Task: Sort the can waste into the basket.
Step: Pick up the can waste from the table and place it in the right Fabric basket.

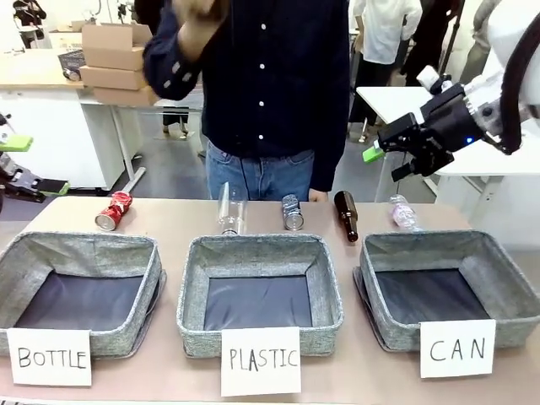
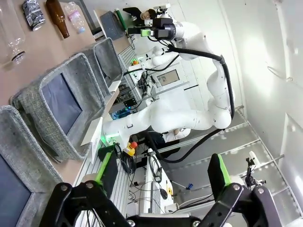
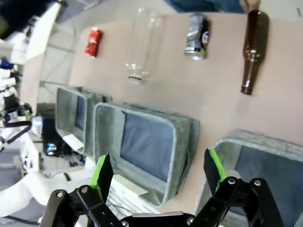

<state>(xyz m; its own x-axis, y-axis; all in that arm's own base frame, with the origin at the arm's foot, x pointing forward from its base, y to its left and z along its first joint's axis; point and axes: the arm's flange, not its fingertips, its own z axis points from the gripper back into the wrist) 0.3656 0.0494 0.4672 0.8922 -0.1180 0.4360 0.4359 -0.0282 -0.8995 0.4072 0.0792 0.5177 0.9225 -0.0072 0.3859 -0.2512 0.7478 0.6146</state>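
Along the far side of the table lie the two cans: a red can (image 1: 113, 211) (image 3: 93, 42) at the left and a silver-and-black can (image 1: 292, 213) (image 3: 196, 35) (image 2: 34, 14) in the middle. The grey basket (image 1: 396, 327) (image 3: 246, 138) (image 2: 109, 49) with the "CAN" card stands at the right front, with nothing in it. My right gripper (image 1: 386, 162) (image 3: 157, 170) hovers open, high above the table's right rear, beyond that basket. At the picture's left edge my left gripper (image 1: 34, 166) (image 2: 161, 170) is open and holds nothing, off the table's side.
A clear bottle (image 1: 229, 209), a brown bottle (image 1: 347, 215) and a crumpled plastic bottle (image 1: 403, 213) lie in the same far row. Like baskets marked "BOTTLE" (image 1: 84, 337) and "PLASTIC" (image 1: 194, 329) stand left and middle. A person (image 1: 270, 93) stands at the far edge.
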